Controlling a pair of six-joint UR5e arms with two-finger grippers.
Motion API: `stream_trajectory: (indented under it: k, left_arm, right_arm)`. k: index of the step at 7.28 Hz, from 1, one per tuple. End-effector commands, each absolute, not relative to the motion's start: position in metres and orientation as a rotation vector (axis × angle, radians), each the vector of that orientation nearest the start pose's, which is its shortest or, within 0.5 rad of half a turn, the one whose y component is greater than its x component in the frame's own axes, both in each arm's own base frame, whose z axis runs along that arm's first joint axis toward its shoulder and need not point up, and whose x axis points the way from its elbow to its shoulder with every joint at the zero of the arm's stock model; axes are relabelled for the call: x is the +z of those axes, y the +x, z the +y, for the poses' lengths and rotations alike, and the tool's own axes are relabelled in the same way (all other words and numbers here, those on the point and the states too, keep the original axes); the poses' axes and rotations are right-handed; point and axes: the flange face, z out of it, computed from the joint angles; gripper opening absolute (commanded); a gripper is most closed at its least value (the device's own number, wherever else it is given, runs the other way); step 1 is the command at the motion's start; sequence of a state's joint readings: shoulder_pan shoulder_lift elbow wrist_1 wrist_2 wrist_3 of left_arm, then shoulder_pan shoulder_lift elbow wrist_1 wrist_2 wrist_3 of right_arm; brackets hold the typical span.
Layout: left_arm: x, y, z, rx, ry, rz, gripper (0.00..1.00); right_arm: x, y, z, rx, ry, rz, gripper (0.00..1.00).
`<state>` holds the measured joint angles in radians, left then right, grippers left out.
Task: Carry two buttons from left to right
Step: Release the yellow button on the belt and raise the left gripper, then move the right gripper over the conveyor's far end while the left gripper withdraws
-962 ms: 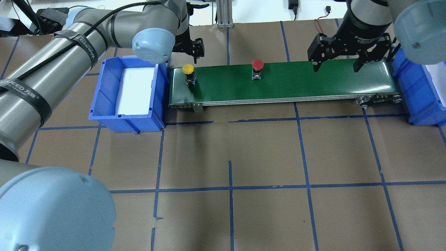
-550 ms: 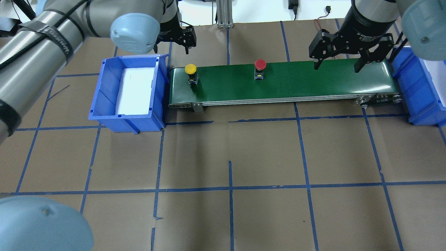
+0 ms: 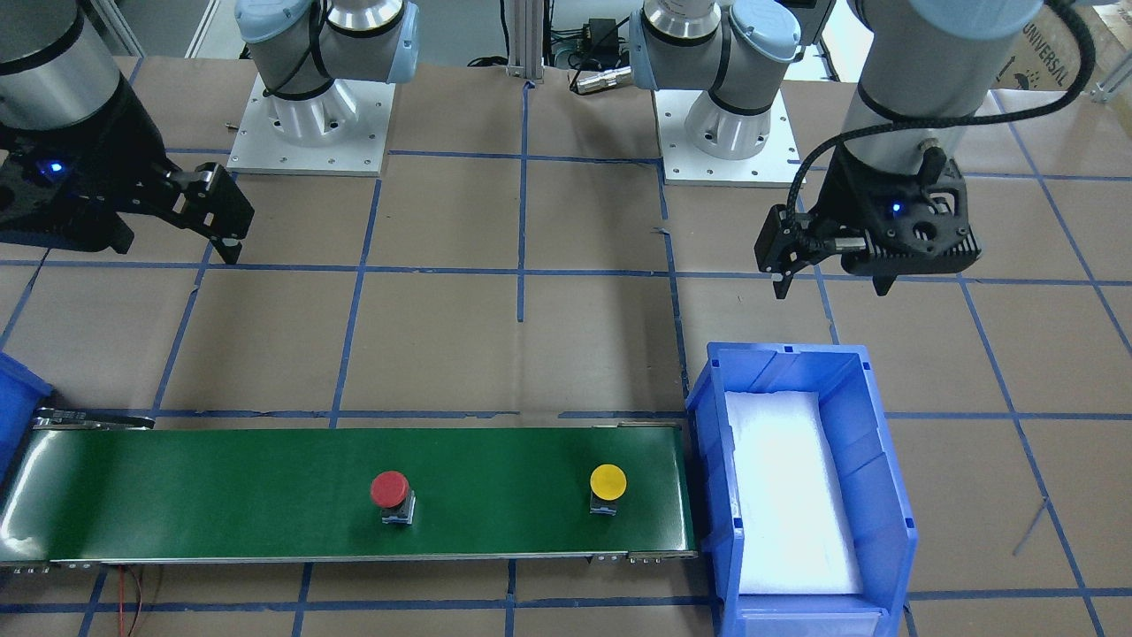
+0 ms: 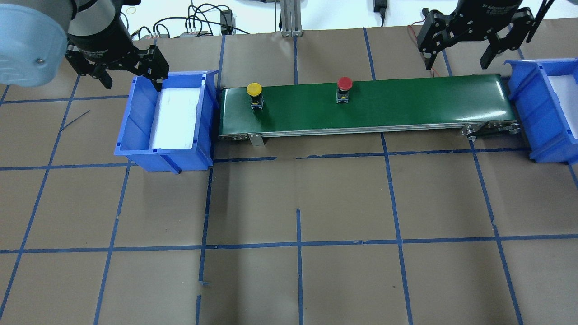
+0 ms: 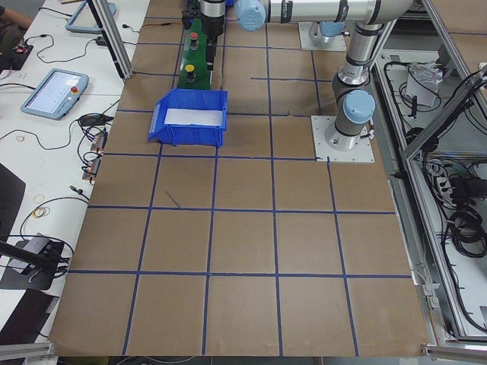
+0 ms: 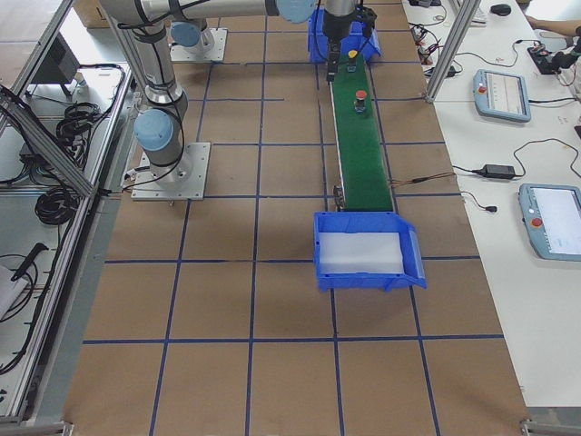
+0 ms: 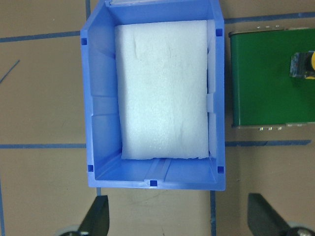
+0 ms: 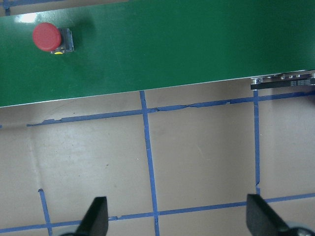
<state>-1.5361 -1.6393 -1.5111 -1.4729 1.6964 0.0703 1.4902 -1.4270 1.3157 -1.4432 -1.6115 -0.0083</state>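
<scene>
The yellow button (image 4: 254,89) stands upright near the left end of the green conveyor belt (image 4: 406,101). The red button (image 4: 345,83) stands upright near the belt's middle. Both also show in the front view, yellow (image 3: 608,482) and red (image 3: 390,489). My left gripper (image 4: 133,79) is open and empty above the near rim of the left blue bin (image 4: 135,131). Its wrist view shows the bin's white foam (image 7: 165,88) and the yellow button (image 7: 307,64) at the right edge. My right gripper (image 4: 456,63) is open and empty in front of the belt's right half. Its wrist view shows the red button (image 8: 47,37).
A second blue bin (image 4: 533,113) with white foam stands at the belt's right end. The brown table (image 4: 298,203) carries a blue tape grid. Cables and an aluminium post (image 4: 289,18) lie along the far edge.
My left gripper moved left, from the belt's left end to the left bin's near rim. My right gripper rose and drew back from the belt. Both buttons shifted slightly right along the belt.
</scene>
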Motion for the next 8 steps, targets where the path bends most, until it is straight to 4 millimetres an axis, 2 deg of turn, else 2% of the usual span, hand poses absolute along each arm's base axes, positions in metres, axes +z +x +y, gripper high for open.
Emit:
stream_trajectory:
  k: [1, 2, 3, 5, 6, 7, 8]
  left_arm:
    - [0.515, -0.1, -0.512, -0.093, 0.046, 3.009, 1.0]
    - [0.519, -0.1, -0.51, -0.095, 0.046, 3.01, 1.0]
    - [0.519, -0.1, -0.51, -0.095, 0.046, 3.01, 1.0]
    - [0.519, -0.099, -0.51, -0.095, 0.044, 3.012, 1.0]
    - [0.519, -0.099, -0.51, -0.095, 0.044, 3.012, 1.0]
    - [0.519, -0.099, -0.51, -0.095, 0.044, 3.012, 1.0]
    - [0.519, -0.1, -0.51, -0.095, 0.047, 3.013, 1.0]
  right_arm:
    - [0.541, 0.022, -0.577, 0.019, 0.152, 3.166, 1.0]
    - [0.541, -0.012, -0.567, 0.117, 0.071, 3.169, 0.99]
    - [0.544, -0.039, -0.561, 0.127, 0.063, 3.163, 0.98]
    - [0.532, -0.058, -0.564, 0.176, -0.202, 3.178, 0.98]
    - [0.519, -0.067, -0.578, 0.151, -0.284, 3.175, 0.98]
    - [0.488, -0.075, -0.602, 0.186, -0.443, 3.137, 0.93]
    - [0.459, -0.081, -0.621, 0.202, -0.536, 3.112, 0.92]
